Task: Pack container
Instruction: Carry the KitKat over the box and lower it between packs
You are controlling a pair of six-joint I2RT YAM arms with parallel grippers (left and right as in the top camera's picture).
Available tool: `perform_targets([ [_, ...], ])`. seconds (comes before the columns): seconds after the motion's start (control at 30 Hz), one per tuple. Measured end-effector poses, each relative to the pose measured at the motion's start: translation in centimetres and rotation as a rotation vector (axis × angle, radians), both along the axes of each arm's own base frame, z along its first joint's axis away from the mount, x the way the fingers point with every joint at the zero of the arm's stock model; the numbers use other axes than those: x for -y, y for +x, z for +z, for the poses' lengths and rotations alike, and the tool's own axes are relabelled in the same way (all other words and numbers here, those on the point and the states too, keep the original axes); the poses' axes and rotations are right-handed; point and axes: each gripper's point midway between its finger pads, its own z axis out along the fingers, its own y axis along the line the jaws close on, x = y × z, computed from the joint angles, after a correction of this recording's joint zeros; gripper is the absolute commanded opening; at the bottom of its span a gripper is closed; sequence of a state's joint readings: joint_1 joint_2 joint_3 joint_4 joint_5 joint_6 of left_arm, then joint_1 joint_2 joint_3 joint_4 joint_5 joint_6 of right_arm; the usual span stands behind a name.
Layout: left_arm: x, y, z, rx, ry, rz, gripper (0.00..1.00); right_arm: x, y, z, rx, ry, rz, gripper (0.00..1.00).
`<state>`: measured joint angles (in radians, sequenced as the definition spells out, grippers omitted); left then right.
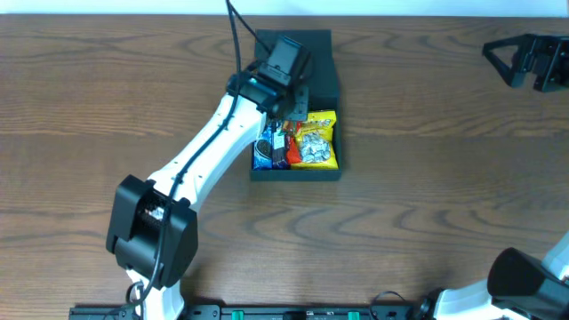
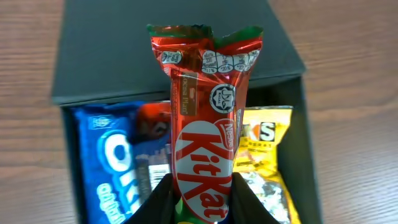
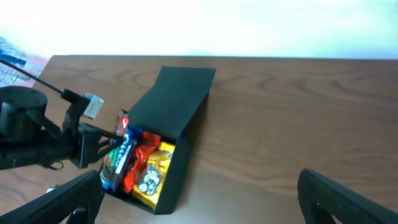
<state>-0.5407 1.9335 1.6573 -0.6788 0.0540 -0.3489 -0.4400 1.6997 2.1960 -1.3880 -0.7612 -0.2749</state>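
Note:
The container [image 1: 295,175] is a dark shallow box in the middle of the table, with its lid [image 1: 320,58] folded open at the back. It also shows in the left wrist view [image 2: 308,155] and the right wrist view [image 3: 180,168]. My left gripper [image 1: 283,124] hangs over the box and is shut [image 2: 202,199] on a red KitKat bar [image 2: 208,106], held upright above the contents. In the box lie a blue Oreo packet [image 2: 106,168], a red packet [image 2: 152,124] and a yellow packet [image 2: 264,155]. My right gripper [image 1: 502,64] is open and empty at the far right, well away from the box.
The brown wooden table [image 1: 427,196] surrounds the box on all sides. The right gripper's fingers [image 3: 199,199] are spread wide in its own view, above bare wood to the right of the box.

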Motion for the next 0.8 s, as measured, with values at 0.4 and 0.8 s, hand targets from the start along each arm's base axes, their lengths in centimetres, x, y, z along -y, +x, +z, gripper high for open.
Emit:
perform_targets([
  [0.4, 1.4, -1.0, -5.3, -0.135, 0.008, 0.050, 0.06, 0.0, 0.1, 0.1, 0.004, -0.001, -0.001, 0.99],
  [0.8, 0.8, -2.2, -5.9, -0.204, 0.012, 0.123, 0.06, 0.0, 0.1, 0.1, 0.004, -0.001, -0.001, 0.99],
])
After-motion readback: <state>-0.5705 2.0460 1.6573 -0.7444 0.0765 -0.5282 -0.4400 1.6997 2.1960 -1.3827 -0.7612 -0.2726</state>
